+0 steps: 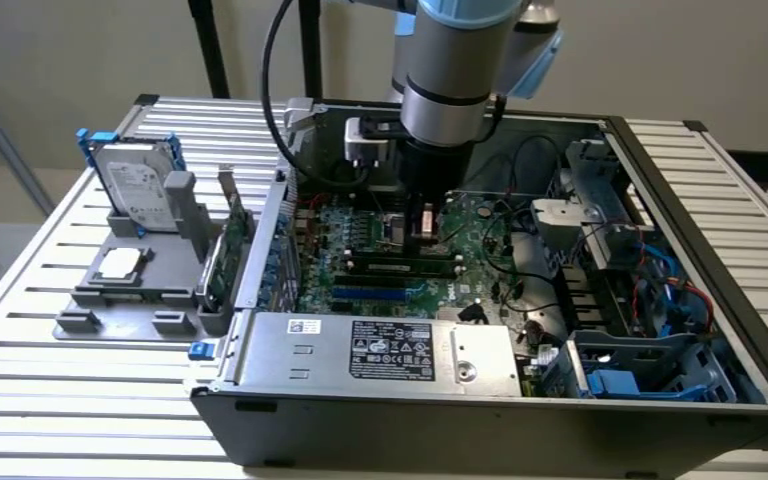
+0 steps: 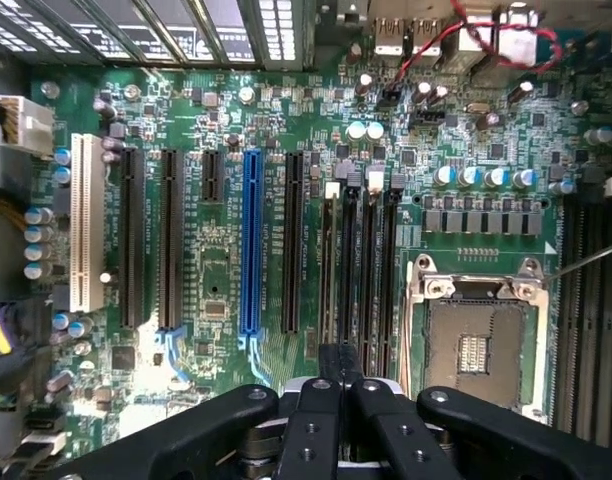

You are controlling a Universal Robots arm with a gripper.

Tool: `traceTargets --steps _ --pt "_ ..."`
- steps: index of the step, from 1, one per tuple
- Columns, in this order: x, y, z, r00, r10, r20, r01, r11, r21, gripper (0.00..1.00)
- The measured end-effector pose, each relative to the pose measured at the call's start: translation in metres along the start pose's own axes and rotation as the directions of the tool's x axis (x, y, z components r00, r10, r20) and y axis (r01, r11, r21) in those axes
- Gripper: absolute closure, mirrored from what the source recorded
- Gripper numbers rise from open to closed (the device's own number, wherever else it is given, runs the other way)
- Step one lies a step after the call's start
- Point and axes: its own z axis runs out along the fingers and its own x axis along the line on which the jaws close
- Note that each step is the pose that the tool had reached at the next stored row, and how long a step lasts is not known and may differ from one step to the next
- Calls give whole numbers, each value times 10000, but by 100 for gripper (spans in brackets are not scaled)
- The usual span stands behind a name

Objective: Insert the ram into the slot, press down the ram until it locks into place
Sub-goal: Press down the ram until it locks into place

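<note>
Grey holder tray (image 1: 91,290) on the exterior view's left carries a hard drive (image 1: 137,190) and an upright expansion card (image 1: 235,245), well apart from the work; further right, inside the open PC case (image 1: 704,180), the ram (image 1: 384,267) lies seated on edge in a memory slot on the motherboard (image 1: 344,225), its long axis running across the exterior view from left to right; the gripper (image 1: 424,232) hangs straight above the right half of the stick, tips just over or touching its top edge, contact hard to confirm; the fingers (image 2: 321,400) are pressed together and grasp nothing; in the wrist view the closed tips sit at the near end of the row of memory slots (image 2: 361,260), between the blue card slot (image 2: 251,240) and the empty CPU socket (image 2: 476,340); edge-on, the stick blends with the dark slots, so which slot holds it is unclear; latch state is hidden by the gripper, so locked or not cannot be judged.
</note>
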Motion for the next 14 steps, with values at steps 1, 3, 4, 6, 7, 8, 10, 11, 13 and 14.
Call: traceTargets --steps 1,3,4,6,7,8,10,11,13,14 --pt "0 0 -43 10000 -2 -2 2 10000 -2 89" --pt "-1 -1 -88 10000 -1 -3 1 10000 -1 89" --pt "-1 -1 -89 10000 -1 -1 1 10000 -1 89" --pt "-1 -2 -89 10000 -1 1 1 10000 0 89" --pt "-1 -2 -89 10000 -1 2 1 10000 1 89" --pt "-1 -2 -89 10000 -2 0 2 10000 0 89" --pt "-1 -2 -89 10000 -2 0 2 10000 0 89" --pt "-1 -2 -89 10000 -2 1 2 10000 0 89" --pt "-1 -2 -90 10000 -2 0 2 10000 0 89" --pt "-1 -2 -90 10000 -2 0 2 10000 -1 89"
